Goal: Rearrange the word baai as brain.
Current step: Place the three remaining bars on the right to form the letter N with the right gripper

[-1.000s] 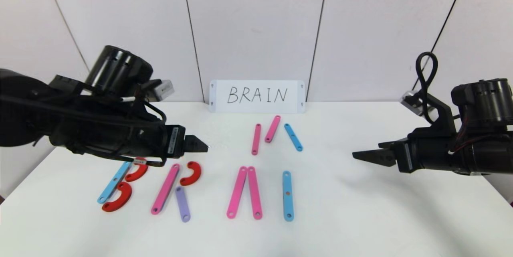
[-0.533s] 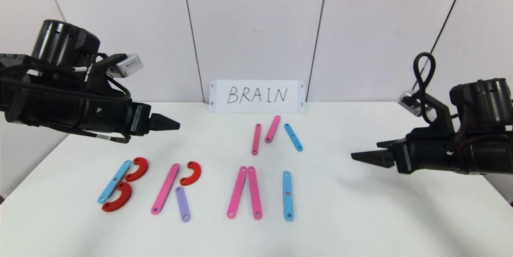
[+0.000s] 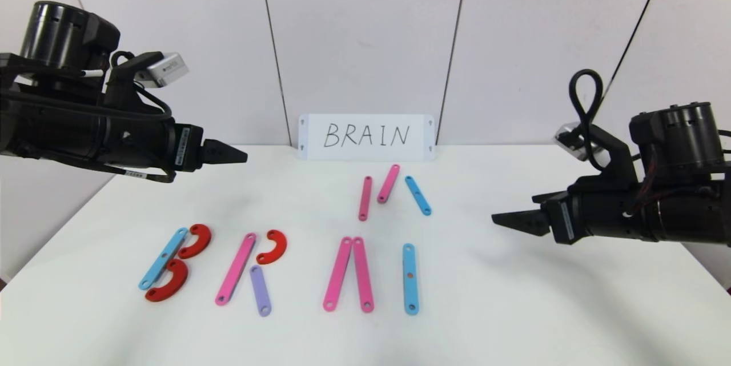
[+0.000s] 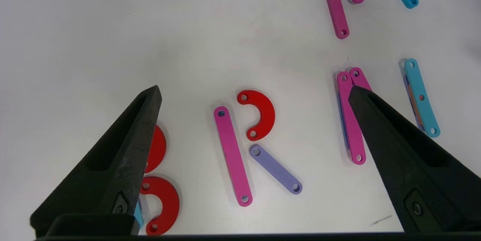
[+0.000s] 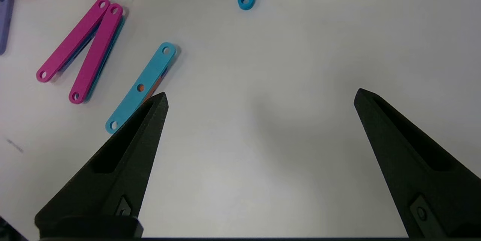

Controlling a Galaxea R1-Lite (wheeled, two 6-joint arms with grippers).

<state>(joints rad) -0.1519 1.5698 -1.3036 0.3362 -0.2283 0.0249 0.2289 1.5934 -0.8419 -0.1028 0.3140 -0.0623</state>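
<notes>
Both pincers, left [image 3: 237, 156] and right [image 3: 502, 220], hovering spread, empty. Letter strips [image 3: 410, 278] lying flat on surface [image 3: 514, 309]: likely light, stiff, slick. Judging edge-pinch mid-length best.

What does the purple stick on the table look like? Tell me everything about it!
The purple stick is a flat, short strip with rounded ends, probably plastic, pale lilac, with a small round hole at each end. It lies flat on the white table, slanted, forming the leg of the letter R. Its upper end sits just below the red arc and beside the long pink strip; whether they touch cannot be told. Neither gripper is near it.
</notes>
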